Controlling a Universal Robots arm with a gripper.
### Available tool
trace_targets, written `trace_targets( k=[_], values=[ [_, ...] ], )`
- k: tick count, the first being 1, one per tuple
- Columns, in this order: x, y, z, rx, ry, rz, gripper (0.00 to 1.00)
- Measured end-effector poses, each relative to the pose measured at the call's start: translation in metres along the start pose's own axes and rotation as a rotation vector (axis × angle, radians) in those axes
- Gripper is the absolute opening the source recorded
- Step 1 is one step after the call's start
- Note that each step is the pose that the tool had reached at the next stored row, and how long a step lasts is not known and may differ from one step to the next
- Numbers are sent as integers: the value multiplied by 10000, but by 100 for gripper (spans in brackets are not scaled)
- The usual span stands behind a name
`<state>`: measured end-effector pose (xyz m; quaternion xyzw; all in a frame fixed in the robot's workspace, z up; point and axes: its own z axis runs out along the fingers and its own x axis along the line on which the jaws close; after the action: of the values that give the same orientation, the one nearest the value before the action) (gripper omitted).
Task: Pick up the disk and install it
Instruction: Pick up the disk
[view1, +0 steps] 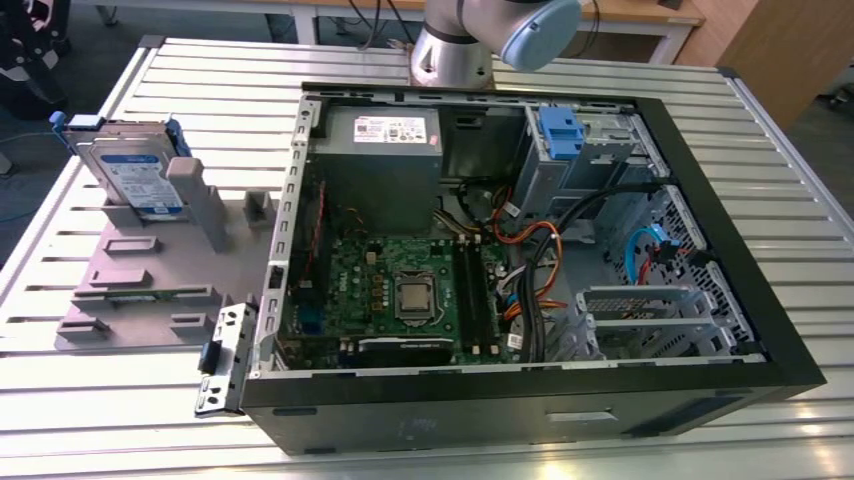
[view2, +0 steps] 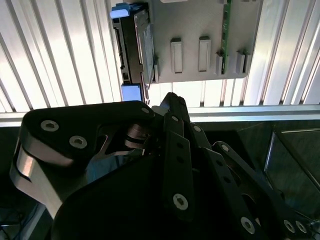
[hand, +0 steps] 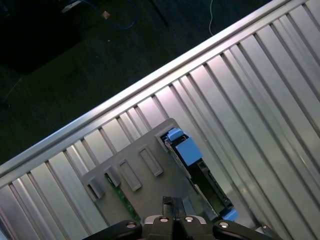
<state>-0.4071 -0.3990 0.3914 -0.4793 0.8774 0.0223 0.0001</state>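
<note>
your disk (view1: 134, 172) stands on edge in the grey holder (view1: 134, 285) at the exterior view's upper left. the holder sits on the slatted table (view1: 80, 410), beside the open computer case (view1: 534, 405). in the first wrist view the gripper (hand: 173, 201) hangs over the holder, apart from the disk (hand: 202, 175). its fingertips are pressed together with nothing between them.
</note>
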Motion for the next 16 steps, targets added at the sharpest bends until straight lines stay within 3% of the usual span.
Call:
trace_targets(
  k=[16],
  values=[
    [0, 0, 0, -7, 13, -325, 11]
  ],
)
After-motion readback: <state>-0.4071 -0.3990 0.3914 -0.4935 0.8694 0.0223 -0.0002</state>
